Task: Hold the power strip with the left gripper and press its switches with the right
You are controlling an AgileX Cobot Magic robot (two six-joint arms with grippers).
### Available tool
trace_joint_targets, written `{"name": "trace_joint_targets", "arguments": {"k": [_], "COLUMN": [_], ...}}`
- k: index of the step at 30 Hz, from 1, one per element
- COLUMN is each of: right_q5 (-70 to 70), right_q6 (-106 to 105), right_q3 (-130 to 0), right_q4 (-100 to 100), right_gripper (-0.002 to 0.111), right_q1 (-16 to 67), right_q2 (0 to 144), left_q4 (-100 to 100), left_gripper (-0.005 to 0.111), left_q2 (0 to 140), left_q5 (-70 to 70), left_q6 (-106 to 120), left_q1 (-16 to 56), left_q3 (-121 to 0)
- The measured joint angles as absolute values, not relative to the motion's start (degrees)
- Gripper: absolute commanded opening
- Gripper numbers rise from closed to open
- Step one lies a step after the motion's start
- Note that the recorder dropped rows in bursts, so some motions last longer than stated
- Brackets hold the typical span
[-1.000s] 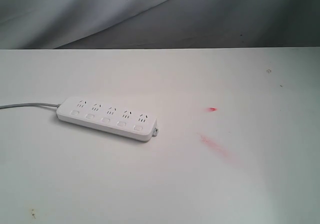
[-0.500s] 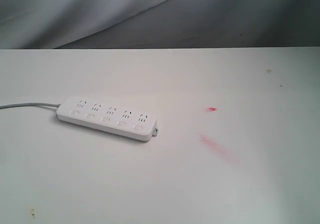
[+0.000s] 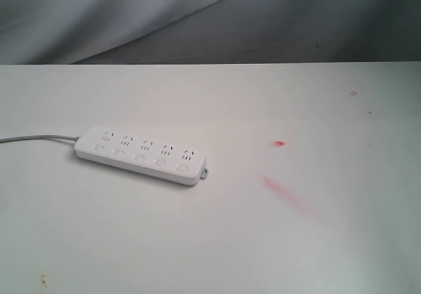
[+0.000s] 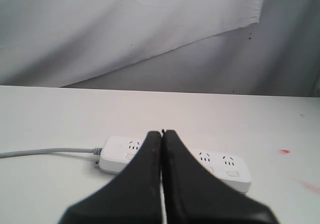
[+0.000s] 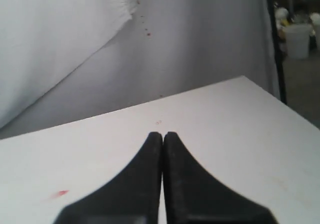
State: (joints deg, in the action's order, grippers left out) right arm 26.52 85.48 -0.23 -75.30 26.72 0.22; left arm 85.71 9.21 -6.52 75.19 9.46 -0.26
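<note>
The white tabletop (image 3: 263, 241) looks the same as a second ago; nothing on it has shifted. The power strip (image 3: 141, 154) lies flat at about 9 o'clock from the tabletop's middle, its length running from 10 to 4 o'clock. The left gripper (image 4: 162, 134) is held high, well back from the strip, fingers pressed together and empty. The right gripper (image 5: 163, 135) is likewise closed on nothing, over bare tabletop. The grey cord (image 3: 33, 137) trails off toward 9 o'clock. The five switches (image 3: 139, 156) line the strip's near edge. A red smear (image 3: 283, 192) sits at 3 o'clock from the strip, well apart.

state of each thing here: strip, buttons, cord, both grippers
long flat white plastic power strip: lying flat, unheld, sockets empty
small white push-button switches: untouched, on or off unclear
grey cord: attached, runs out of view
black left gripper: shut, empty
black right gripper: shut, empty
</note>
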Motion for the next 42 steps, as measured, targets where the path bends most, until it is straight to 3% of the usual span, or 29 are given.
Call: {"name": "trace_joint_targets", "arguments": {"k": [3, 9, 20, 22, 28, 42], "right_q5": [14.8, 6.2, 5.4, 5.5, 5.5, 5.5], "right_q6": [77.4, 75.5, 74.8, 65.1, 10.3, 0.6], "right_q3": [-0.2, -0.2, -0.2, -0.2, -0.2, -0.2], "right_q4": [-75.4, -75.3, -70.9, -61.4, -11.9, -2.4], "right_gripper": [0.000, 0.000, 0.000, 0.000, 0.000, 0.000], "right_q1": [21.2, 12.6, 12.5, 12.5, 12.5, 12.5], "right_q2": [0.2, 0.2, 0.2, 0.2, 0.2, 0.2], "left_q4": [85.7, 85.7, 85.7, 85.7, 85.7, 85.7], "left_gripper": [0.000, 0.000, 0.000, 0.000, 0.000, 0.000], "left_q2": [9.2, 9.2, 9.2, 9.2, 9.2, 9.2], "left_q5": [-6.5, -6.5, -6.5, -6.5, -6.5, -6.5], "left_q6": [75.2, 75.2, 75.2, 75.2, 75.2, 75.2], "left_q1": [9.5, 9.5, 9.5, 9.5, 9.5, 9.5], "left_q3": [-0.3, -0.3, -0.3, -0.3, -0.3, -0.3]}}
